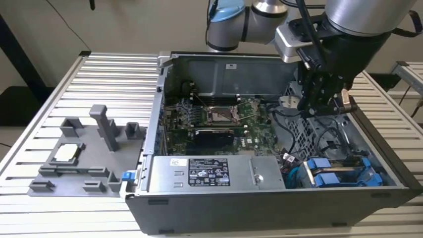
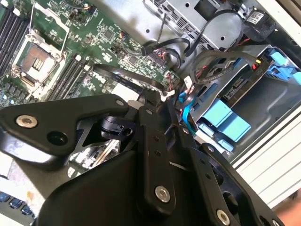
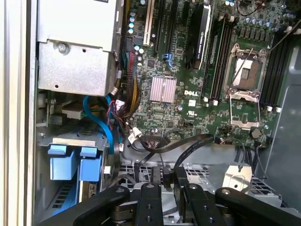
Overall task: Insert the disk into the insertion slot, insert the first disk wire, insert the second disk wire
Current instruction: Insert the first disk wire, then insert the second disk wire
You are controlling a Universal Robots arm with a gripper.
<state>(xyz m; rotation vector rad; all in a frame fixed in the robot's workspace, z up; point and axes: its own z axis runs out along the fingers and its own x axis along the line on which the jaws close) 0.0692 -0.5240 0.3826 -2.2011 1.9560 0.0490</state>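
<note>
Fingers (image 3: pixel 162 181) nearly together over a black wire (image 3: pixel 186 143), gripper (image 1: pixel 322 106) inside the computer case (image 1: pixel 264 198), drive cage (image 1: pixel 343 171) at five o'clock.

White label (image 1: pixel 208 171) on PSU (image 1: pixel 264 174): print too small to read.

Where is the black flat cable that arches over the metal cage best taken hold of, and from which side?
Probably on the raised arch of the black flat cable, pinching its two broad faces and coming down through the open side of the case. The arch stands clear of the metal cage, while its ends run down among other wires.
</note>
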